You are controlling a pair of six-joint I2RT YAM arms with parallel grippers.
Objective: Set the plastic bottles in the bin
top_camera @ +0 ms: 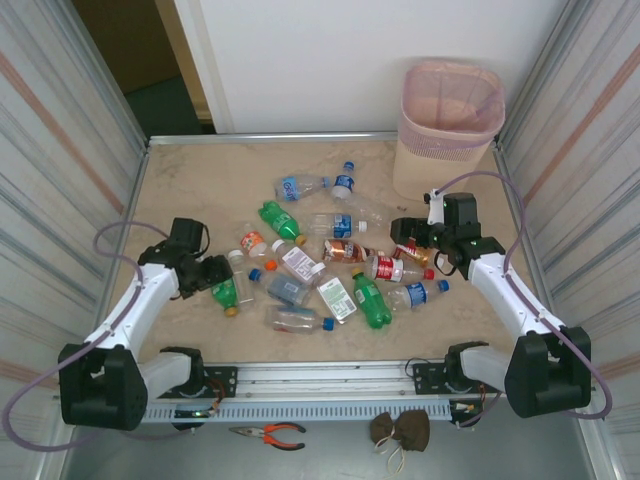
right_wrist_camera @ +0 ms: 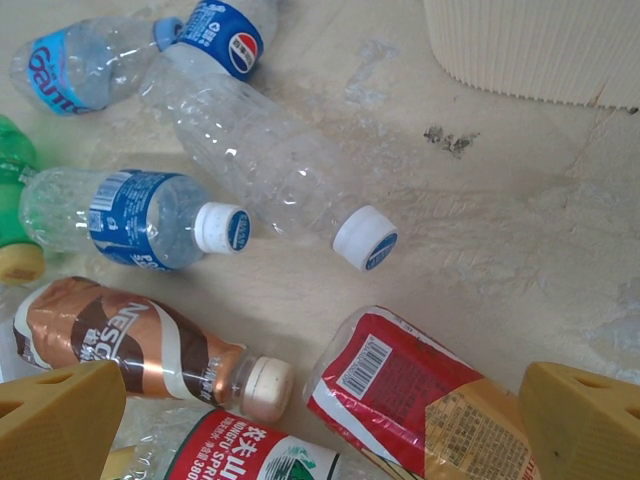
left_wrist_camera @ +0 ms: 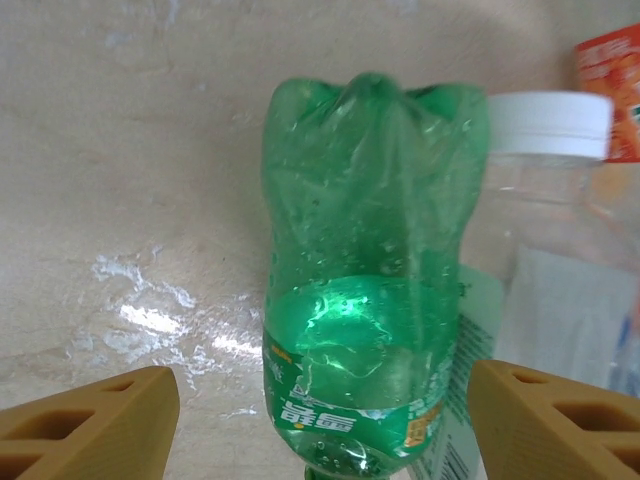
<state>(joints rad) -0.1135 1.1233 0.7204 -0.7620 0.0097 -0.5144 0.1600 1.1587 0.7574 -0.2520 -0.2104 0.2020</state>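
A green plastic bottle (left_wrist_camera: 370, 280) lies on the table with its base pointing away from my left gripper (left_wrist_camera: 325, 430). The gripper is open, its fingers astride the bottle's shoulder, with a clear gap on the left side. From above, this green bottle (top_camera: 226, 292) is at the left edge of the scattered plastic bottles (top_camera: 320, 260). My right gripper (right_wrist_camera: 325, 420) hangs open over a red-labelled bottle (right_wrist_camera: 400, 385), beside a brown-labelled one (right_wrist_camera: 130, 340). The pink bin (top_camera: 450, 125) stands at the back right, beyond the right gripper (top_camera: 412, 243).
A clear bottle with a white cap (left_wrist_camera: 560, 250) lies right against the green one. The bin's base (right_wrist_camera: 540, 45) is just ahead of the right gripper. Pliers (top_camera: 268, 433) and a brown pouch (top_camera: 400, 430) lie by the front rail. Curtained walls close in both sides.
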